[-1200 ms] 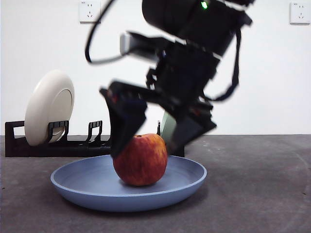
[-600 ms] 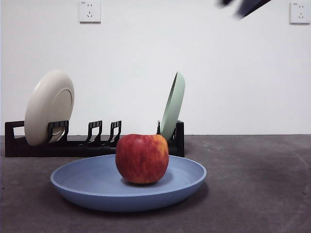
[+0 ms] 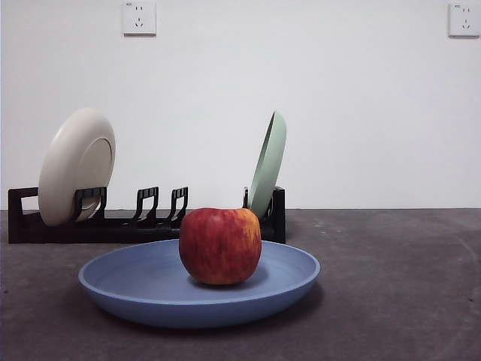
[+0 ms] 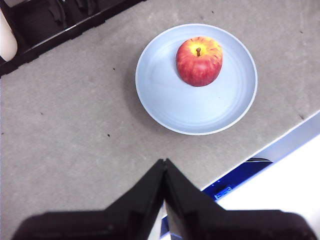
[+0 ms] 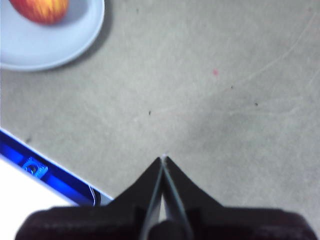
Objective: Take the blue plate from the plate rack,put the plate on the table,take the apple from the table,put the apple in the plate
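The red apple [image 3: 220, 245] with yellow streaks sits upright inside the light-blue plate [image 3: 143, 289], which lies flat on the dark grey table [image 3: 391, 286]. From above, the left wrist view shows the same apple [image 4: 199, 61] toward one side of the blue plate [image 4: 170, 95]. My left gripper [image 4: 164, 162] hangs high over the table near its edge, shut and empty. My right gripper [image 5: 163, 159] is also shut and empty, raised over bare table, with the blue plate [image 5: 35, 45] and apple [image 5: 40, 10] at a corner of its view. Neither arm shows in the front view.
The black plate rack [image 3: 143, 218] stands behind the blue plate, holding a beige plate [image 3: 75, 165] at one end and a pale green plate [image 3: 268, 162] at the other. The table's near edge with a blue frame [image 4: 240, 175] lies below both grippers.
One second ago a gripper stood open around the apple in the plate. It rose, left the front view at the top right, and the apple stayed in the plate.
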`<state>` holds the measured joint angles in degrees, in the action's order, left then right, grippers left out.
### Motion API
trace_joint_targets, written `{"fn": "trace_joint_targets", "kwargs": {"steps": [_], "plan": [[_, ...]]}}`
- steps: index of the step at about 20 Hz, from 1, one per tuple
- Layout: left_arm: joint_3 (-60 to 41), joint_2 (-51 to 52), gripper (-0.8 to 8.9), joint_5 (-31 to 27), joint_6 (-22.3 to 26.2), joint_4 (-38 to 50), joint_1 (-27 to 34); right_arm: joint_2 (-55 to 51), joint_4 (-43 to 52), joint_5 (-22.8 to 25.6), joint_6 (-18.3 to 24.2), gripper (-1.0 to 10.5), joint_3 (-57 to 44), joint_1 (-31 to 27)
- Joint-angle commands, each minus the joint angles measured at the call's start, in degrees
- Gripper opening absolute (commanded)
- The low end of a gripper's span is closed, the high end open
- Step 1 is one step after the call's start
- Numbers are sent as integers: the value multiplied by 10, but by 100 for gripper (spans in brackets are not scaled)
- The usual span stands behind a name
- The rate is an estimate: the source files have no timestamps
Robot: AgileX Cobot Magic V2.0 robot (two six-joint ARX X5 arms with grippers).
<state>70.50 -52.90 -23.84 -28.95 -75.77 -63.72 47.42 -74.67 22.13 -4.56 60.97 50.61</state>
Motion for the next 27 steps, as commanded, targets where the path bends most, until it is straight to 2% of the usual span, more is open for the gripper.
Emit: {"fn": "trace_joint_targets", "kwargs": {"steps": [1,2,4,6,8,10,12,16,17,19,23,27], "plan": [[2,0,-3,12,25,3,43,1,-2,3,-4,2,1,0],[1,0,-4,0,75,4,74,0,-2,3,-4,2,1,0],[1,7,-4,-45,76,9,174,0,-3,4,-4,2,1,0],[0,27,-4,10,107,48,294,1,-3,4,-4,2,1,0],[-20,66,-4,105,224,135,399,0,-3,4,-4,2,1,0],[-73,127,-4,176,341,263,479,0,-3,4,-4,2,1,0],[-160,202,-4,198,400,384,539,0,-3,4,-4,2,1,0],[-422,366,-4,198,410,557,619,0,-3,4,-4,2,1,0],[-487,400,-4,200,403,584,628,0,-3,4,-4,2,1,0],[-588,460,-4,239,358,631,635,0,-3,4,-4,2,1,0],[-683,528,-4,243,290,675,635,0,-3,4,-4,2,1,0],[-701,527,-4,242,277,666,635,0,-3,4,-4,2,1,0]]}}
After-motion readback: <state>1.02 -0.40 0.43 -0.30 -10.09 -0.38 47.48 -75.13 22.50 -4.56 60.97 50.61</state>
